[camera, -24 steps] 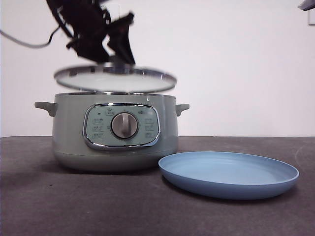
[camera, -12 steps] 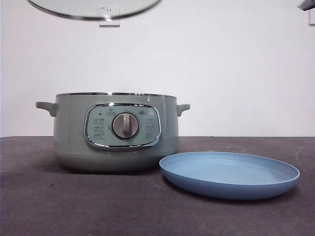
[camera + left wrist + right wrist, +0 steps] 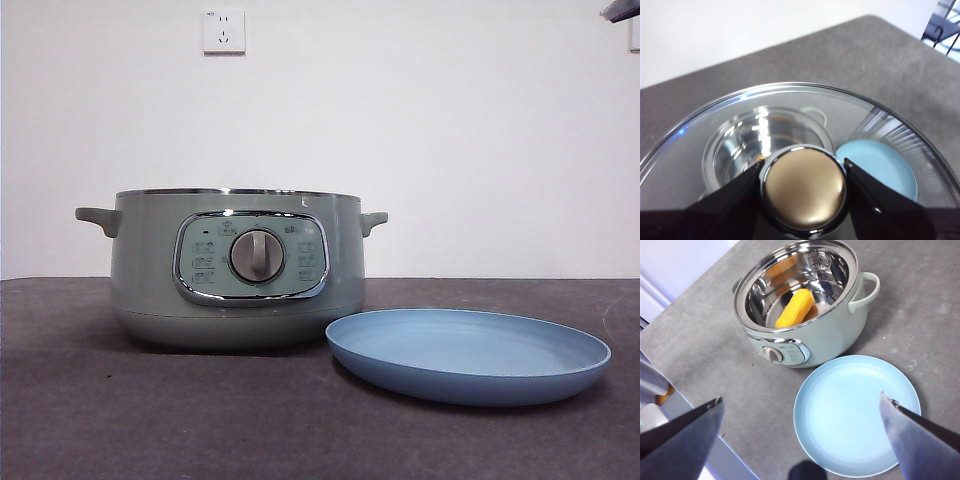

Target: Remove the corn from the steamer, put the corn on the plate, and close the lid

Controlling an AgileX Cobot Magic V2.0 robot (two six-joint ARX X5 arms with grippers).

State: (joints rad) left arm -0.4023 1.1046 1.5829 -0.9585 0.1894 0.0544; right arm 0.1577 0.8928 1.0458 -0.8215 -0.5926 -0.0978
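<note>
The corn [image 3: 795, 308] is seen inside the steamer [image 3: 805, 335] only from the right wrist; the lid [image 3: 790, 130] is clamped by the left gripper [image 3: 803, 186], while the right gripper [image 3: 800, 415] is held wide open, empty.

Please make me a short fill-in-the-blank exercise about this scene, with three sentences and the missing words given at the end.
1. The corn lies inside the ______.
2. The left claw is shut on the knob of the ______.
3. The right claw is open, high above the blue ______, which holds nothing.

Missing words: steamer; lid; plate
</note>
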